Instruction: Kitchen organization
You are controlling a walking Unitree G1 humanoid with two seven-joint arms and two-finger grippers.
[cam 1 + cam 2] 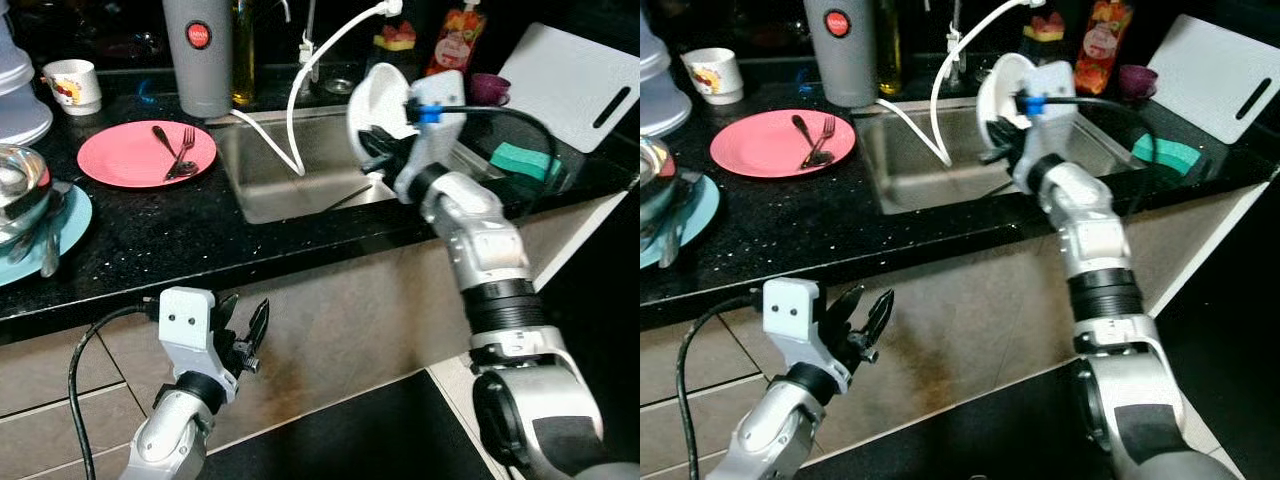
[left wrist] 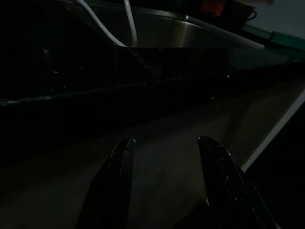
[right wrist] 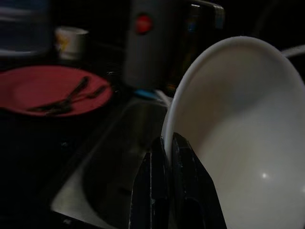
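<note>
My left hand (image 1: pixel 243 335) hung open below the black surface (image 1: pixel 180 235), holding nothing. My right hand (image 3: pixel 164 157) pinched the rim of a plain white bowl (image 1: pixel 378 100), tilted on edge over the sink (image 1: pixel 290 175); the right wrist view revealed its smooth glossy inside

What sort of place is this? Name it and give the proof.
A home kitchen, most likely. A steel sink is set into a black countertop, a pink plate with cutlery lies beside it, and the right gripper grips a white bowl above the sink.
</note>
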